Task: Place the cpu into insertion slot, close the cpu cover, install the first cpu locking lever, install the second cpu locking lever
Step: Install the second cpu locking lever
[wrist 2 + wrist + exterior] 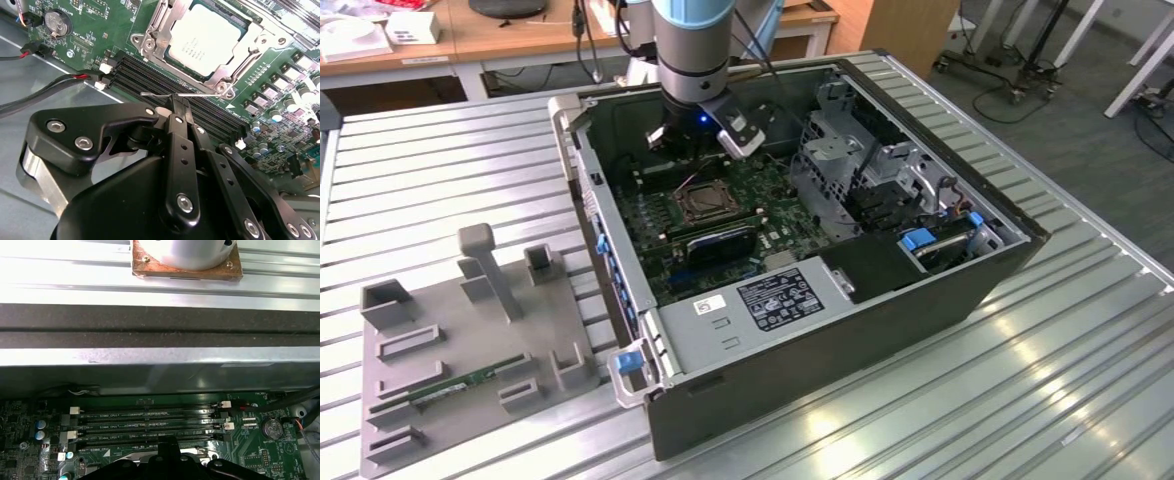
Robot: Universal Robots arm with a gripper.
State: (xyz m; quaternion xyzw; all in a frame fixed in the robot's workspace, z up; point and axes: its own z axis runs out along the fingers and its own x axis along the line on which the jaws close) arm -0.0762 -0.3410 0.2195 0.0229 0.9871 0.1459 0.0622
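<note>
Gripper [175,107] fingers together (nothing between), tip at thin locking lever [190,94] by insertion slot [165,30] edge; cpu [205,40] seated, cpu cover [222,75] down, prob. for lever work.

Silvery cpu [202,40] lies flat in insertion slot [150,45], cover [235,62] shut.

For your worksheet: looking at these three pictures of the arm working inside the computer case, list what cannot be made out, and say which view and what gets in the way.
- Socket's near edge: in the first wrist view, the gripper covers it.
- Memory slots: partly behind the gripper in the second wrist view.
- cpu cover: cut off by the picture's edge there.
- cpu: too small to judge seating in the exterior view.
</note>
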